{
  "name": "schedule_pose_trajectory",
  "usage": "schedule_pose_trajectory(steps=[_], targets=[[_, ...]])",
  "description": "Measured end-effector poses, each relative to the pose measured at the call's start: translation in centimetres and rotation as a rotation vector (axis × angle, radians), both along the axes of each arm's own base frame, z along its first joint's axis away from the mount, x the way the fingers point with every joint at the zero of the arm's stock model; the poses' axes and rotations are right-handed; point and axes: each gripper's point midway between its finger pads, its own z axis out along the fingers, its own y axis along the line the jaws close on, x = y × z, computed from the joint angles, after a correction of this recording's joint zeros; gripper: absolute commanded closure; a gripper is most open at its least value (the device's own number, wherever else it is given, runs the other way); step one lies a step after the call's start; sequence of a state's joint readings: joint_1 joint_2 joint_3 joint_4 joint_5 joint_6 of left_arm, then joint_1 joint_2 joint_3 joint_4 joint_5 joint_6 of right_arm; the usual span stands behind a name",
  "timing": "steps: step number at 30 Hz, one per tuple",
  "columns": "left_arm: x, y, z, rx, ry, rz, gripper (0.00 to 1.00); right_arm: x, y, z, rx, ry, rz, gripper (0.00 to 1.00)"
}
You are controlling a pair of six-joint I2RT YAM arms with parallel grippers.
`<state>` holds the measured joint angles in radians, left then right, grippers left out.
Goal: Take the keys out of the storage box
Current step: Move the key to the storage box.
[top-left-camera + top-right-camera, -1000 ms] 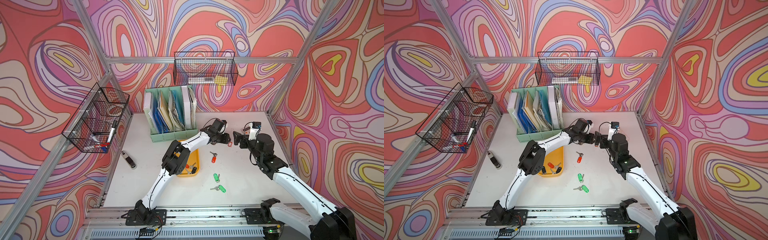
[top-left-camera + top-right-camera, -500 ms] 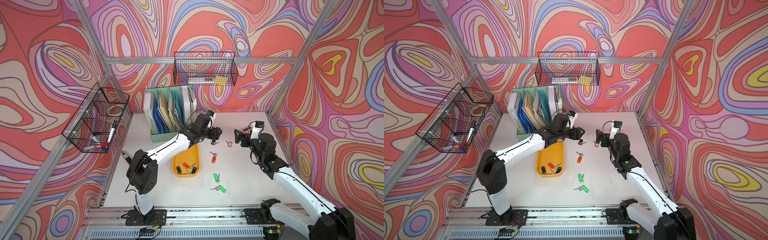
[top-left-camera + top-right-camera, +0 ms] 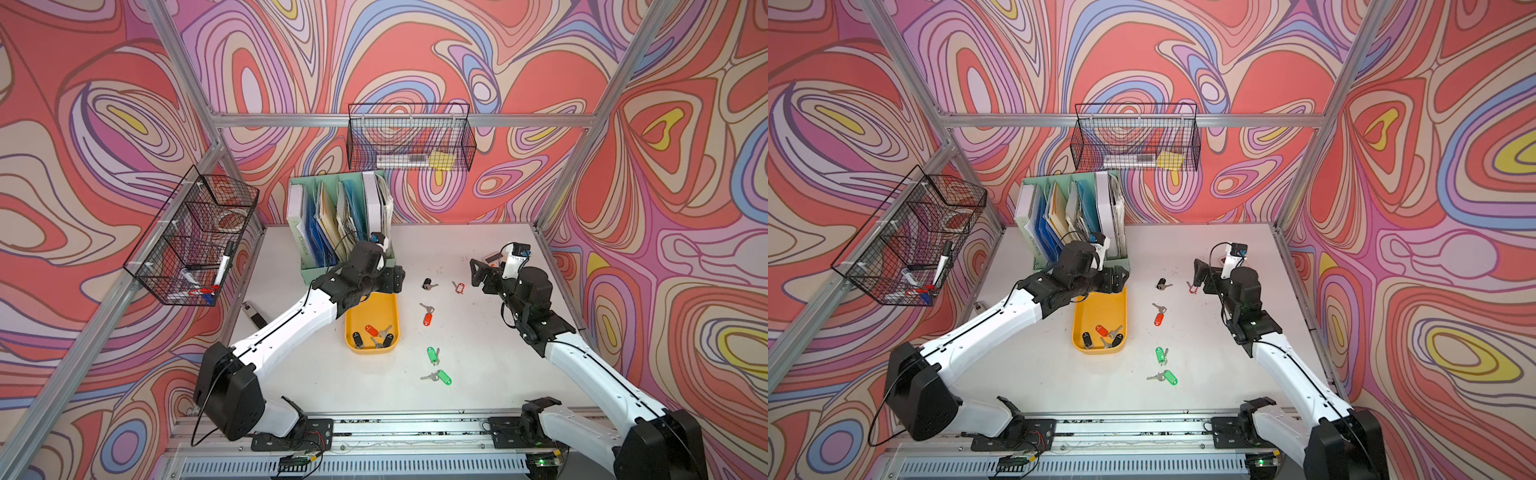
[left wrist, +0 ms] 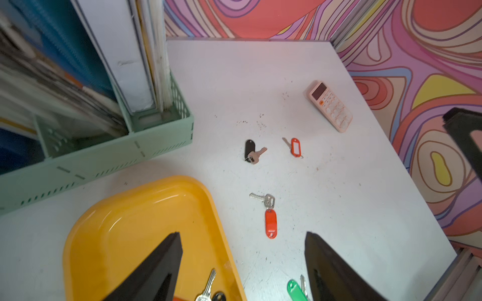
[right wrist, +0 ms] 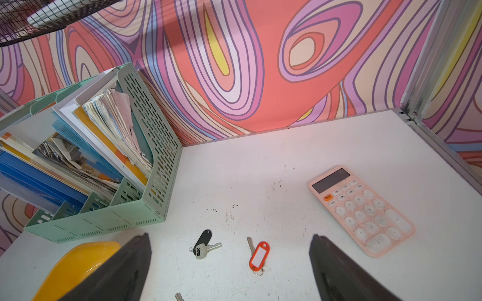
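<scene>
Left gripper [image 4: 242, 233] and right gripper [image 5: 230, 235] both spread wide, empty; keys [image 3: 374, 336] bunched at the lower end of the storage box [image 3: 370, 309] may snag together

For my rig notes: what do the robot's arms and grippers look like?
The left arm and right arm have white link shells and bulky black joints. The left gripper and right gripper each end in two black wedge-shaped fingers. A thin black cable loops off the left arm.
</scene>
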<state>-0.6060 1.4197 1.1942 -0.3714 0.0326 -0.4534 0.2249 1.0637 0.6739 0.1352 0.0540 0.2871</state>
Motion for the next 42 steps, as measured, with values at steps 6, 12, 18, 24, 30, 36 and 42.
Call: schedule_pose_trajectory(steps=[6,12,18,24,30,36,42], targets=[[-3.2,2.4,-4.2,0.083,0.189,0.04,0.27,0.4,-0.1,-0.7,0.007,0.018,-0.002,0.02],[-5.9,3.6,-8.1,0.165,0.375,0.049,0.34,0.5,-0.2,-1.0,0.014,0.027,-0.001,0.02],[-7.7,4.3,-13.0,0.27,0.568,0.043,0.36,0.5,-0.2,-1.0,0.019,0.028,-0.001,0.02],[-8.1,4.7,-14.1,0.297,0.61,0.052,0.37,0.4,-0.2,-1.3,0.019,0.035,-0.003,0.02],[-8.1,5.0,-15.8,0.325,0.657,0.062,0.46,0.5,-0.4,-1.3,0.019,0.035,-0.007,0.02],[-8.3,4.9,-17.6,0.347,0.704,0.058,0.53,0.5,-0.4,-1.3,0.019,0.036,-0.009,0.02],[-8.3,5.0,-18.7,0.367,0.723,0.061,0.58,0.5,-0.4,-1.3,0.019,0.036,-0.009,0.02]])
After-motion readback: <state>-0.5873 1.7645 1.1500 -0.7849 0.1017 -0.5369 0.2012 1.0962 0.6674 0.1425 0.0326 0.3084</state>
